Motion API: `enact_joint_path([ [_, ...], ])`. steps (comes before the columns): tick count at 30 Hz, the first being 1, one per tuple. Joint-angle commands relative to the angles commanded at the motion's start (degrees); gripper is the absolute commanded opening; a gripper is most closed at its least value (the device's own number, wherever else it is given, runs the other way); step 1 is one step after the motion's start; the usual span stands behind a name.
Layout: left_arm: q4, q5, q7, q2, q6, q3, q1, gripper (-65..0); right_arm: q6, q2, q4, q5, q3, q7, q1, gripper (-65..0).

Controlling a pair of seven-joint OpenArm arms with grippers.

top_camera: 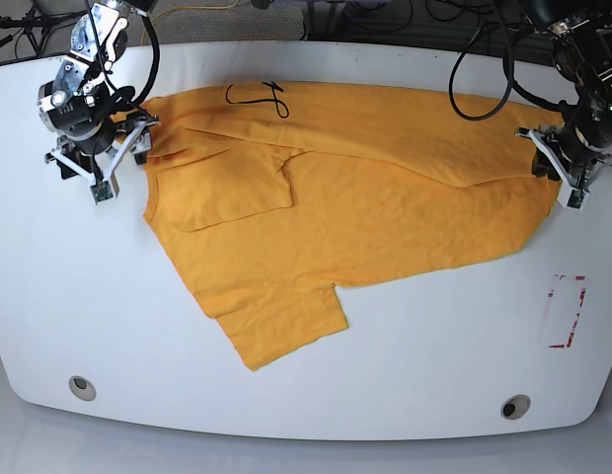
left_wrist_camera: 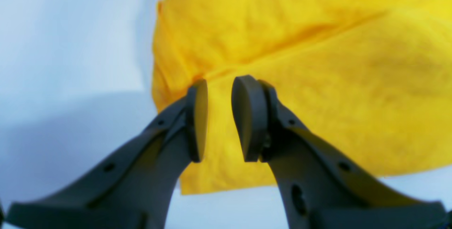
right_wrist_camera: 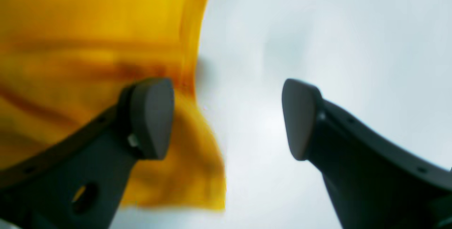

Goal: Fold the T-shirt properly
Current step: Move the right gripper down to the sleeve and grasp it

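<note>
Across the white table, the shirt lies with its long run between your two arms, one end by each pincer, a flap jutting towards the near edge on the right arm's side. Your right pincer is spread wide at its end; in its wrist view the cloth is on the left, its border running up between the fingers, closer to the left one, with bare table under the other. That arm looks nearer to the flap, so I'd judge you need to bring it over towards the cloth before closing. Your left pincer has its fingers close together but parted, with cloth showing through the gap and the shirt's side edge just to the left in that view. You can't tell from here how high either tip sits. The right wrist view is blurred, the print is visible on a flat stretch, and both arms are cut off at the top.
</note>
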Motion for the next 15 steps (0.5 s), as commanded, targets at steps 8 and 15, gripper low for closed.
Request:
enact_joint_path([
  [8, -6.9, 5.1, -0.1, -1.5, 0.0, 0.0, -0.9, -49.2, 0.0, 1.1, -0.5, 0.1, 0.3, -4.2, 3.4, -18.9],
  [15, -7.0, 6.6, -0.1, -1.5, 0.0, 0.0, -1.2, -49.3, 0.0, 0.2, -5.6, 0.0, 0.0, -0.7, 8.3, -19.0],
])
